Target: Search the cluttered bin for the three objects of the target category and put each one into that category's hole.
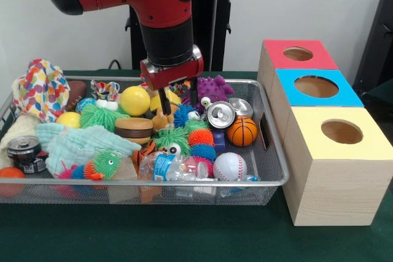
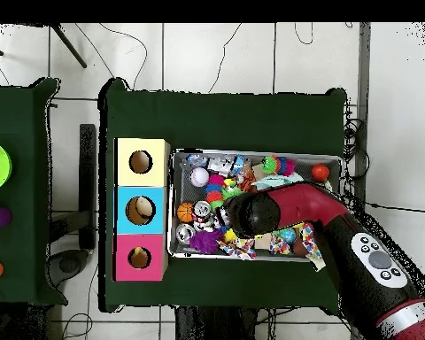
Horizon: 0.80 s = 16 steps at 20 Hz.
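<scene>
The wire-mesh bin [image 1: 279, 176] is full of clutter; it also shows in the overhead view [image 2: 251, 152]. My gripper [image 1: 178, 101] hangs low over the bin's back middle, open. One finger [image 1: 165, 105] stands in front of a yellow duck-like toy [image 1: 172, 99], the other to the right of it. A tan toy [image 1: 161, 121] lies just below it, partly hidden. The orange striped tiger [image 1: 146, 149] lies half buried near the front. The red-topped box's hole [image 1: 298, 54] is at the far right, and shows in the overhead view [image 2: 139, 258]. In the overhead view the arm [image 2: 278, 212] hides the gripper.
A purple knobbly monster [image 1: 213, 87], a silver can [image 1: 220, 115], a basketball [image 1: 242, 131], a baseball [image 1: 229, 166], a yellow ball [image 1: 135, 100] and fuzzy spiky balls [image 1: 201, 142] crowd the gripper. Blue-topped [image 1: 316, 86] and yellow-topped [image 1: 341, 132] boxes stand nearer the camera.
</scene>
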Each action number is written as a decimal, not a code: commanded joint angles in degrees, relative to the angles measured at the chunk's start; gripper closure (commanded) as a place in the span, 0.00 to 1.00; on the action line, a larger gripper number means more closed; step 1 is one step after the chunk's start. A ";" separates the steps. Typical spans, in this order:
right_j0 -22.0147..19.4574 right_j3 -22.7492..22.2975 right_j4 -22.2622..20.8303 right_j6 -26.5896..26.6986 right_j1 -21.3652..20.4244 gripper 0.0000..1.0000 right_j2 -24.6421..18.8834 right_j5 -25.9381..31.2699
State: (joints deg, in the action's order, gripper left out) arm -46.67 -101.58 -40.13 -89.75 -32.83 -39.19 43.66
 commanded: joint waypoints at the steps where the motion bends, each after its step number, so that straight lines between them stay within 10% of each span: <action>1: 0.86 5.12 -3.47 9.19 -1.27 0.00 0.04 1.69; 16: 0.98 5.78 -6.27 6.87 0.84 0.00 3.38 -1.05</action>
State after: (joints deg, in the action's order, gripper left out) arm -45.60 -100.19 -41.30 -89.75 -33.59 -38.29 43.66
